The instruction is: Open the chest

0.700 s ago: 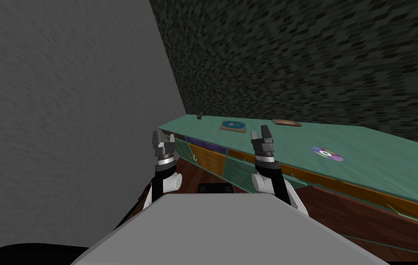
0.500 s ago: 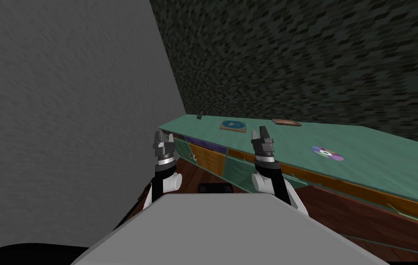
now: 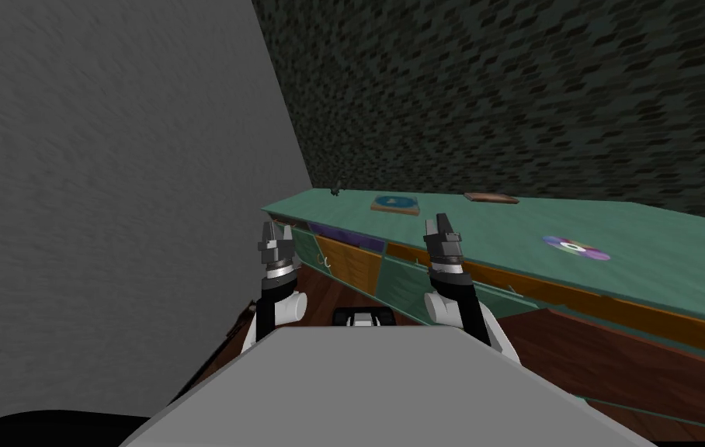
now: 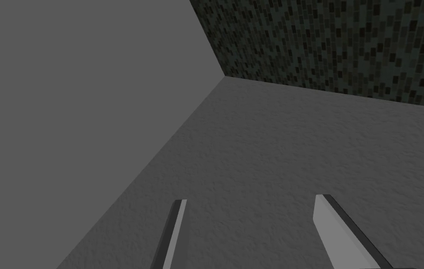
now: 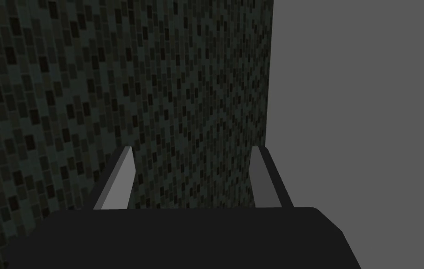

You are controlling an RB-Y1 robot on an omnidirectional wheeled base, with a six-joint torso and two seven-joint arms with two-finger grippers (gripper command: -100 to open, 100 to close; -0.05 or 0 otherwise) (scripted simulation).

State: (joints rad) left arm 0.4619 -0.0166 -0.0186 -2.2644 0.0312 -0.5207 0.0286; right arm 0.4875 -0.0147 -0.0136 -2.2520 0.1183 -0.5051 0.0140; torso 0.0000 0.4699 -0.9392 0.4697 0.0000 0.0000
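**Chest** [image 3: 401, 283]: long and low, with a flat teal top and a front of orange, teal and purple panels. Set against the dark mottled tiled wall [image 3: 498, 93], one end in the corner by the plain grey wall [image 3: 110, 194], running off to the right of the head view, ahead of both arms.

**On its teal surface** [image 3: 483, 233], well apart from one another:
- iridescent round disc [image 3: 576, 248], lying flat, towards the right;
- square flat item with a blue top [image 3: 394, 203], nearer the tiled wall;
- thin brown rectangular slab [image 3: 491, 198], close against the tiled wall;
- small dark object [image 3: 335, 189] at the corner end, too small to identify.

**Below and in front:** dark reddish wooden floor [image 3: 592, 365].

**Left end effector** [image 3: 273, 229]: raised and pointing upward, seen against the corner end of the chest. Fingers [image 4: 173, 233] spread apart, nothing between them.

**Right end effector** [image 3: 442, 223]: raised likewise, seen against the front edge of the teal surface, to the right of the left one. Fingers [image 5: 120, 182] spread apart, nothing held.
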